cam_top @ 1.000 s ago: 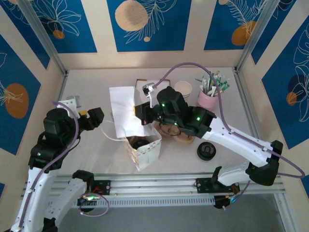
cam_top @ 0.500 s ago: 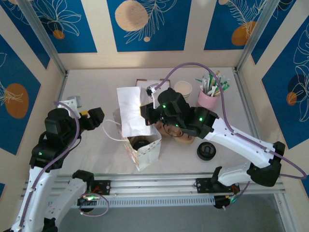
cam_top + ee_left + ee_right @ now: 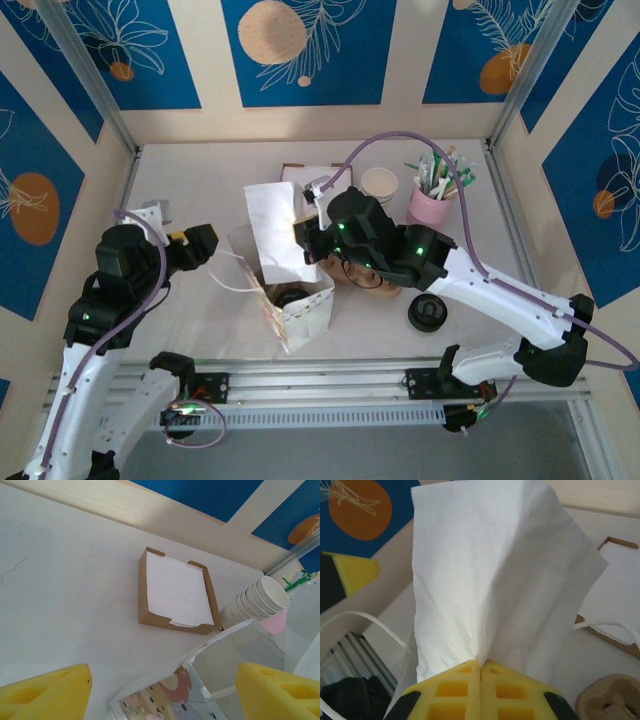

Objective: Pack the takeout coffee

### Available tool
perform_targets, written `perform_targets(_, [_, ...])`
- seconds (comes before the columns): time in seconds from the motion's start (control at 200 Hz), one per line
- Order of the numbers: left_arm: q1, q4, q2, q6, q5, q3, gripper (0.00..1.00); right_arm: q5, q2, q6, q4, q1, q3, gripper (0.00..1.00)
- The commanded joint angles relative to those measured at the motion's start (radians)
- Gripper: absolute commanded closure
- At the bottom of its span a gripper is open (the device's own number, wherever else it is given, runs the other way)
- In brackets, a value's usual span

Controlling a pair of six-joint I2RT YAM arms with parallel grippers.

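A white paper bag point(image 3: 295, 305) with cartoon print stands open near the table's front. Inside its mouth shows the round black lid of the takeout coffee point(image 3: 290, 297); the cup below is hidden. My right gripper point(image 3: 305, 237) hangs just above and behind the bag, shut on a white napkin point(image 3: 272, 230) that droops over the bag's far rim. In the right wrist view the yellow pads point(image 3: 480, 667) pinch the napkin point(image 3: 490, 570). My left gripper point(image 3: 208, 248) stands open left of the bag, apart from it. Its yellow fingers point(image 3: 45, 692) frame the bag's rim point(image 3: 175, 690).
A brown tray of napkins point(image 3: 175, 592) lies behind the bag, beside a stack of lidless cream cups point(image 3: 255, 600). A pink cup of stirrers point(image 3: 432, 195) stands at the back right. A pulp cup carrier point(image 3: 375, 278) and a loose black lid point(image 3: 427, 313) lie right of the bag.
My right gripper has carried the napkin a little to the right, closer over the bag's far rim. The left gripper has stayed put, open.
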Motion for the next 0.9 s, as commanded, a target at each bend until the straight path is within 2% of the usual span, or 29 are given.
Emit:
perform_targets(0.0, [-0.007,0.015,-0.008,-0.008,0.014,-0.011,0.24,0.056,0.019,-0.056,-0.048,0.019,0.033,1.00])
perform_targets(0.475, [-0.007,0.021,-0.008,-0.007,0.003,-0.015,0.24,0.091,0.179,-0.176,-0.170,0.137,0.139,1.00])
perform_targets(0.675, [-0.007,0.021,-0.011,-0.005,-0.004,-0.016,0.24,0.157,0.273,-0.141,-0.273,0.163,0.226,1.00])
perform_targets(0.895, [-0.007,0.020,-0.011,-0.002,-0.006,-0.017,0.24,0.163,0.287,-0.071,-0.293,0.137,0.223,1.00])
